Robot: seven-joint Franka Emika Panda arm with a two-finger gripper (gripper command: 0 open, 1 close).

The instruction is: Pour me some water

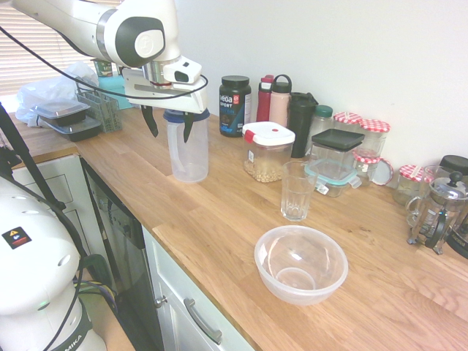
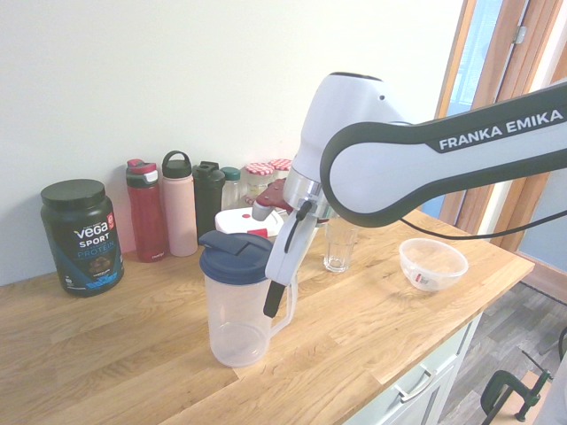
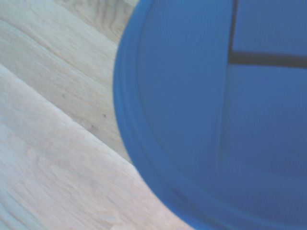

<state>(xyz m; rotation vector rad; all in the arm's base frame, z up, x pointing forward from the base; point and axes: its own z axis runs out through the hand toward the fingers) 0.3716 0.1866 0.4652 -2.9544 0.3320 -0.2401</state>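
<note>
Gripper: the gripper point(image 1: 170, 123) points steeply down over the jug, its two dark fingers point(image 1: 151, 121) spread wide on either side of the handle, grasping nothing.
Jug: a clear plastic jug point(image 1: 188, 150) with a dark blue lid point(image 2: 235, 256) stands upright on the wooden counter point(image 1: 219, 219), roughly midway between front edge and wall, toward the end where the arm comes in.
Jug handle: in the second exterior view one finger hangs just beside the handle point(image 2: 285, 317); whether they touch I cannot tell.
Wrist view: the blue lid point(image 3: 216, 115) fills most of the picture, blurred, with bare counter wood beside it.
Glass: an empty drinking glass point(image 1: 297, 191) stands upright further along the counter, well apart from the jug.
Bowl: a clear plastic bowl point(image 1: 300, 264) sits near the front edge, just beside the glass.
Back of counter: a black tub point(image 1: 235, 105), bottles point(image 1: 280, 100) and jars point(image 1: 374, 139) line the wall.
</note>
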